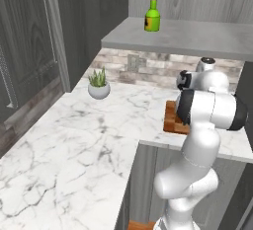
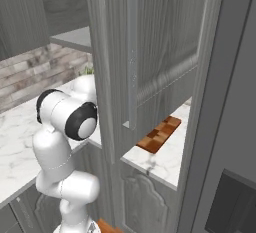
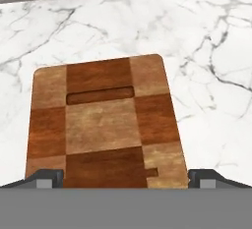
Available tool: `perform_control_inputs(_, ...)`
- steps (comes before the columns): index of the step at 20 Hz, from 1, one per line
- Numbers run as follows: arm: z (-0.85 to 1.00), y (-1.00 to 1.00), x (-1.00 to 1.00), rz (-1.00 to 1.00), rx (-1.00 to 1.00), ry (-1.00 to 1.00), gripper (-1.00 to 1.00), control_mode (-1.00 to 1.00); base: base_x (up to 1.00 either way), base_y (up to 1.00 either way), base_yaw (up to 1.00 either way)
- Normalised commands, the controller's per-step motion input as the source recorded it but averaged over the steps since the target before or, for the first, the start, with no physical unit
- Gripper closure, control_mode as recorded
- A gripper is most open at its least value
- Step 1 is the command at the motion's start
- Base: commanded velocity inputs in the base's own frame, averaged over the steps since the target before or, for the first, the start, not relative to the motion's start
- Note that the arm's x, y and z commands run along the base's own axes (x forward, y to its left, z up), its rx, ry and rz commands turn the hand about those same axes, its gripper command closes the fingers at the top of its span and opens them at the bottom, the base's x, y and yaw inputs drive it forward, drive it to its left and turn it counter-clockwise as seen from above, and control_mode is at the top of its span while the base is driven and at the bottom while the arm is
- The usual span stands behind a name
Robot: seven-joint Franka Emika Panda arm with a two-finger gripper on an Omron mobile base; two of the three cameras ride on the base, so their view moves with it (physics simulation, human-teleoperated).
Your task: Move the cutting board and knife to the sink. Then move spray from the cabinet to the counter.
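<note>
Fingers (spread wide) point down over cutting board.

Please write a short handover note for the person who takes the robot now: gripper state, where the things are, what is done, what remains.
Gripper: open, holding nothing, poised over the near end of the cutting board.
Cutting board: flat on the counter.
Spray: upright on the cabinet shelf.
Knife: I cannot place it from these views.
Done: nothing moved yet.
Left: board and knife to the sink, then spray down to the counter.
</note>
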Motion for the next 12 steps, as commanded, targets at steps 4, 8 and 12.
perform_control_inputs(4, -0.27, -0.13, 0.59, 0.0, 0.0, 0.0, -1.0, -1.0, 0.0, 0.0, 0.0)
perform_control_inputs(8, -0.05, -0.04, 0.69, 0.0, 0.0, 0.0, -1.0, -1.0, 0.0, 0.0, 0.0)
perform_control_inputs(12, -0.19, -0.01, 0.59, 0.0, 0.0, 0.0, -1.0, -1.0, 0.0, 0.0, 0.0)
